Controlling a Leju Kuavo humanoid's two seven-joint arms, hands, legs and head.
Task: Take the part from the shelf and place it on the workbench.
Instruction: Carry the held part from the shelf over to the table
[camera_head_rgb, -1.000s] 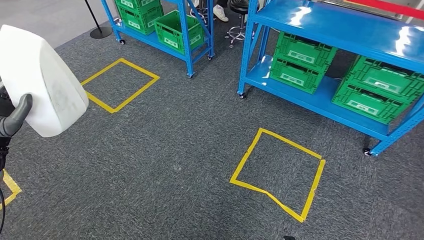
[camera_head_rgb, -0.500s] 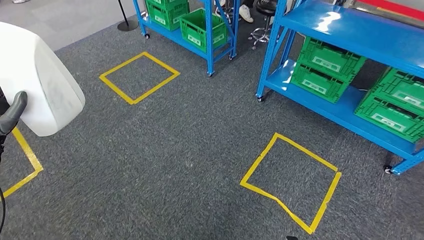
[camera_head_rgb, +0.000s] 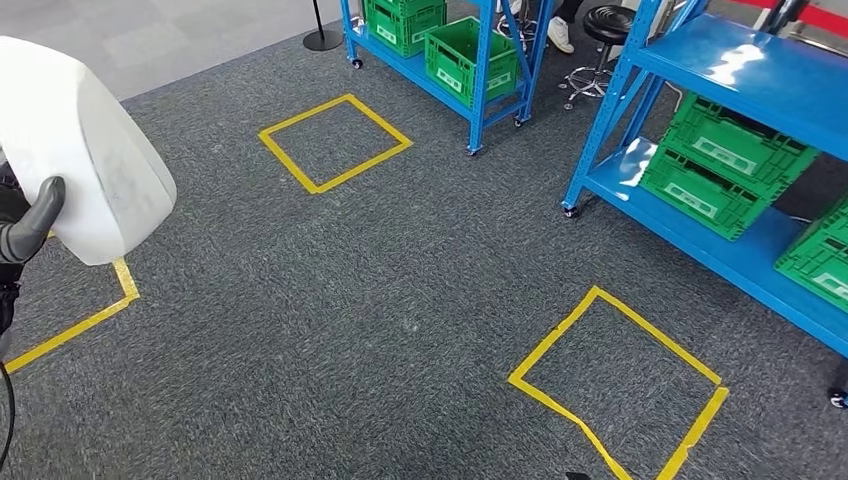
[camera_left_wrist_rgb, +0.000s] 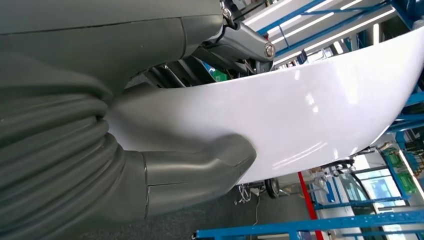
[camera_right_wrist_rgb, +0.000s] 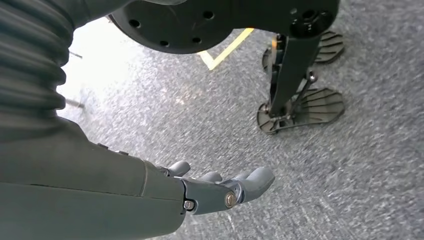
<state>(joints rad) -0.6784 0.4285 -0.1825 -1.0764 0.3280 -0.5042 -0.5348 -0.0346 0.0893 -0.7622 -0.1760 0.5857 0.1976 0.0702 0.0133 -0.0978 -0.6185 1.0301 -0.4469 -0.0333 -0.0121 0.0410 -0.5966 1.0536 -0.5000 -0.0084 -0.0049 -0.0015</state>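
The large smooth white curved plastic part (camera_head_rgb: 85, 150) sits up in the air at the robot's left side, above the dark grey carpet (camera_head_rgb: 350, 320), gripped by the left hand (camera_head_rgb: 28, 230); its thick grey thumb (camera_left_wrist_rgb: 200, 167) presses flat against the glossy white shell. Just below the part, a strip of yellow floor tape (camera_head_rgb: 75, 320) forms a corner on the carpet. Well beyond the part lies a yellow taped square (camera_head_rgb: 335, 143), and behind that a blue metal shelf rack (camera_head_rgb: 480, 60) holding green plastic crates (camera_head_rgb: 470, 55). Far from the part, across the carpet, stands a second blue rack (camera_head_rgb: 740, 75) with more green crates (camera_head_rgb: 725, 165), a second yellow taped square (camera_head_rgb: 620, 385) in front of it. The right hand (camera_right_wrist_rgb: 220, 190) hangs over the carpet, grasping nothing, fingers loosely extended.
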